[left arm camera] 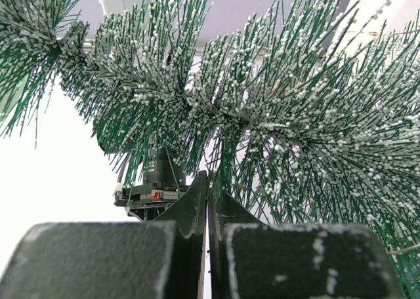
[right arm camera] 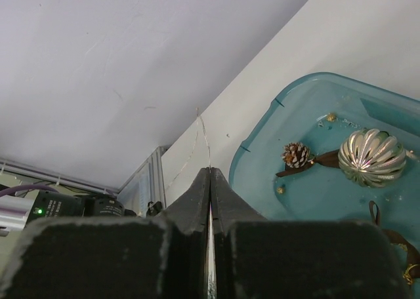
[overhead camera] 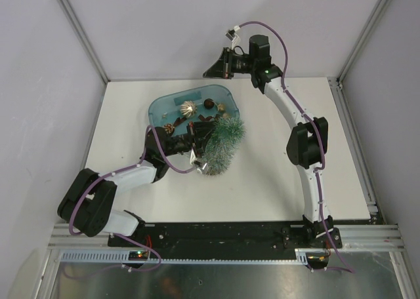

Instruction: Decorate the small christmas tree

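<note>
The small christmas tree (overhead camera: pixel 224 140) stands upright on the table just in front of the blue tub (overhead camera: pixel 157 105). In the left wrist view its frosted green needles (left arm camera: pixel 262 102) fill the frame above my fingers. My left gripper (overhead camera: pixel 195 146) (left arm camera: pixel 208 176) is shut with its tips pushed into the needles; I cannot tell whether any are pinched. My right gripper (overhead camera: pixel 206 73) (right arm camera: pixel 209 170) is raised above the table's far edge behind the tub. It is shut on a thin wire (right arm camera: pixel 204 132) that runs up out of its tips.
The tub (right arm camera: pixel 262 135) holds a ribbed silver ball (overhead camera: pixel 188 107) (right arm camera: pixel 372 157), a small pine cone (right arm camera: pixel 296 154) and several other small ornaments. Grey walls close in the table at the back and both sides. A metal frame post (overhead camera: pixel 79 30) stands at the back left.
</note>
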